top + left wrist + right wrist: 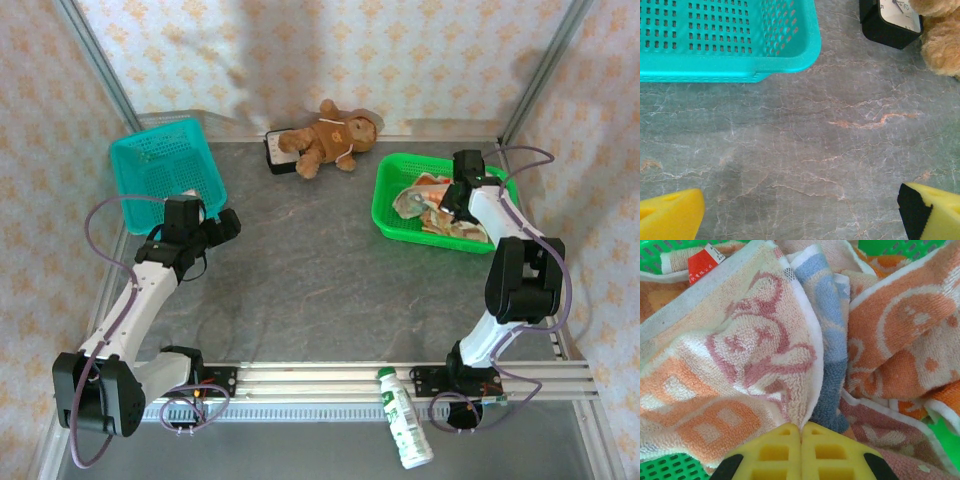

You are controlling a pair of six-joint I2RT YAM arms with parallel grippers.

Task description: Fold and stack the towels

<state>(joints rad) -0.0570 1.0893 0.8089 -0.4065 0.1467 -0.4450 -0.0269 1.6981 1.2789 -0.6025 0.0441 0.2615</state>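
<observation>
Right gripper is down in the green basket, at the middle right of the top view. Its yellow fingers are pressed together, tips against the towels; if cloth is pinched between them I cannot tell. These towels lie crumpled in a heap inside this basket. At the middle left, the left gripper is spread wide and holds nothing, above bare table near the teal basket
</observation>
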